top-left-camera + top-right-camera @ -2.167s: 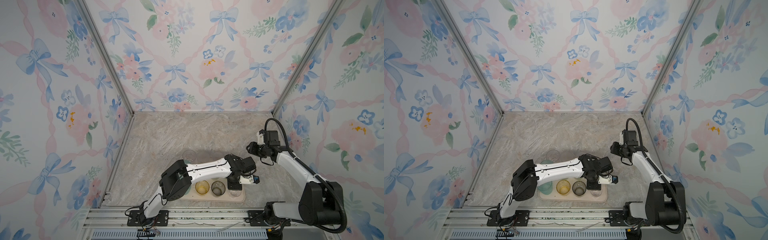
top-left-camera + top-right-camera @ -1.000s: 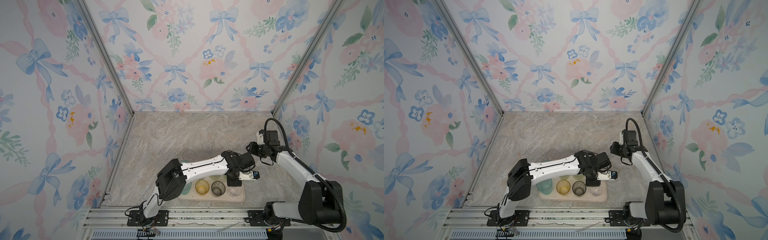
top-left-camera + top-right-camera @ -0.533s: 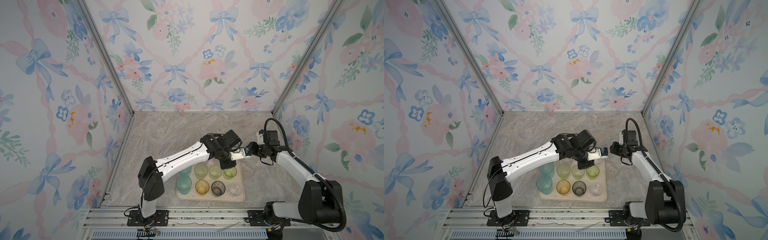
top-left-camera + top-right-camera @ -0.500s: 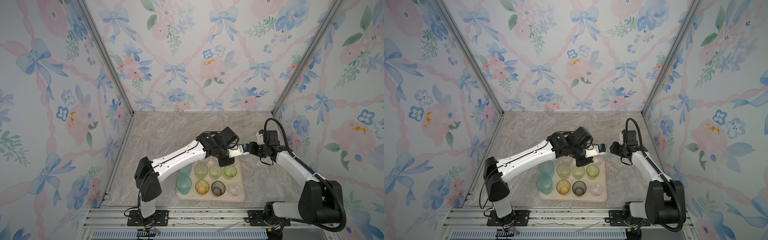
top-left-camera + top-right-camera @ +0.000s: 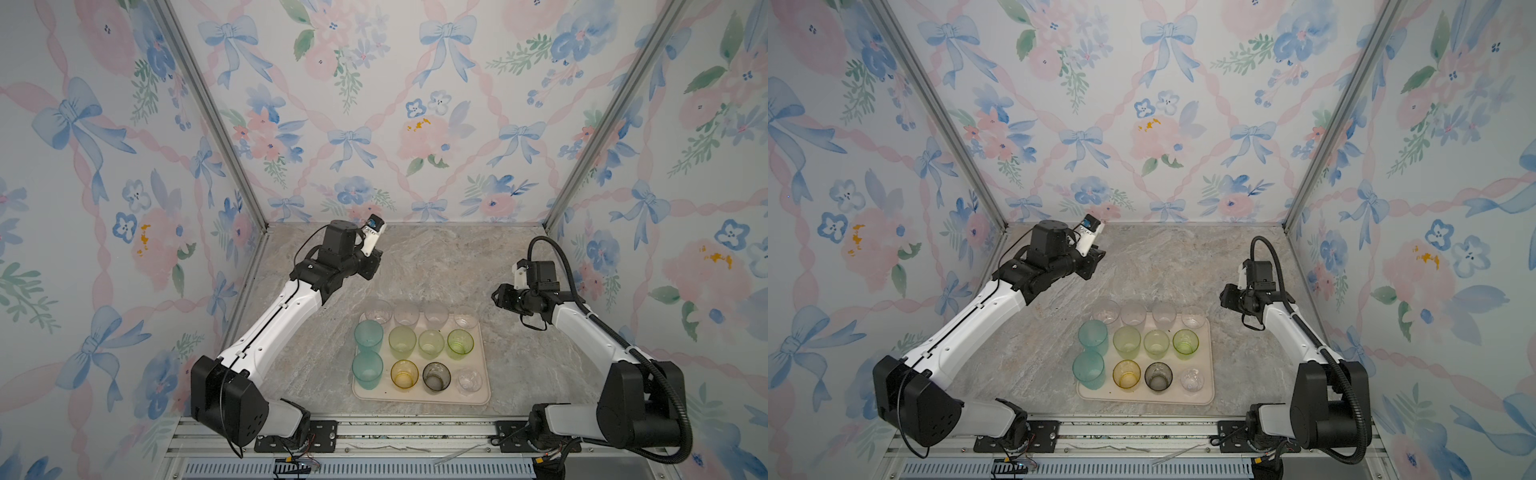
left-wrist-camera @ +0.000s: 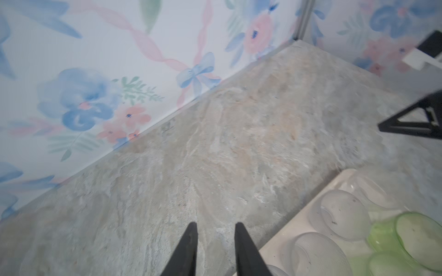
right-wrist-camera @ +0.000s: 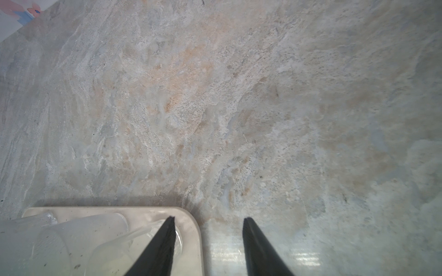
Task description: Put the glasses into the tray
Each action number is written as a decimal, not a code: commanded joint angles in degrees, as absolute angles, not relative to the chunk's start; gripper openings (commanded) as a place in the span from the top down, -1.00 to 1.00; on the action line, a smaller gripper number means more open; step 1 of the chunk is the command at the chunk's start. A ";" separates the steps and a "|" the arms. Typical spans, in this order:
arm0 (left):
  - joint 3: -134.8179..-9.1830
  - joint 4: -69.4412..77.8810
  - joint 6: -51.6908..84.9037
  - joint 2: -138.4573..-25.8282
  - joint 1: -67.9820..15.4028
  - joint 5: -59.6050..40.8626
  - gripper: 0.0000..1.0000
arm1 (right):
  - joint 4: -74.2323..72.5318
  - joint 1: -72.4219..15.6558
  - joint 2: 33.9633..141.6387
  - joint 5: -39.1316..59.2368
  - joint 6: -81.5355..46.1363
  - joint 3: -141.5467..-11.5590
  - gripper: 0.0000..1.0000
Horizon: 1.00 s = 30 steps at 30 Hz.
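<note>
The beige-pink tray (image 5: 483, 400) lies at the table's front middle in both top views. On it the glasses stand upright in rows: two teal (image 5: 368, 334), several clear (image 5: 406, 312), pale green (image 5: 402, 340), bright green (image 5: 460, 341), amber (image 5: 404, 374) and smoky grey (image 5: 436, 376). My left gripper (image 5: 375, 266) hangs over bare table at the back left, away from the tray (image 5: 1208, 399). In its wrist view the left gripper (image 6: 215, 225) is open and empty. My right gripper (image 5: 496, 297) hovers right of the tray's far corner; the right gripper (image 7: 208, 218) is open and empty.
Flowered walls close the table (image 5: 436, 262) in on three sides, and the left gripper is near the back wall (image 6: 95, 95). A metal rail (image 5: 374, 432) with both arm bases runs along the front. Marble table surface (image 7: 215, 107) lies behind and beside the tray.
My left arm has drawn away from the tray's right side, swinging up and back to the far left, jaws slightly wider. A clear glass now stands at the tray's front right. The right arm stayed still.
</note>
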<state>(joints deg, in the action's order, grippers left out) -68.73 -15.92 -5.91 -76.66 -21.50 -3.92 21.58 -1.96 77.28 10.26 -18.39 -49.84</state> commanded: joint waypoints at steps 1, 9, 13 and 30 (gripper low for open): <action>-58.27 1.23 -0.73 -69.79 -17.60 4.60 0.23 | 21.64 -1.06 76.57 9.77 -17.32 -51.42 0.00; -37.55 17.91 4.57 -64.52 -8.89 13.88 -0.05 | 18.56 -0.88 75.47 9.28 -17.44 -50.33 -0.01; -30.70 25.56 3.87 -67.55 -6.04 14.94 -0.23 | 16.06 -0.87 74.38 8.97 -17.98 -49.16 -0.02; -16.56 63.31 0.42 -87.60 -4.92 14.01 -0.96 | 9.10 -0.35 67.38 1.33 -16.59 -43.98 -0.02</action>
<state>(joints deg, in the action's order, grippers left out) -17.15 55.72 0.75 -86.80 -5.19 13.32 11.70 -1.04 68.90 3.99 -17.52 -45.23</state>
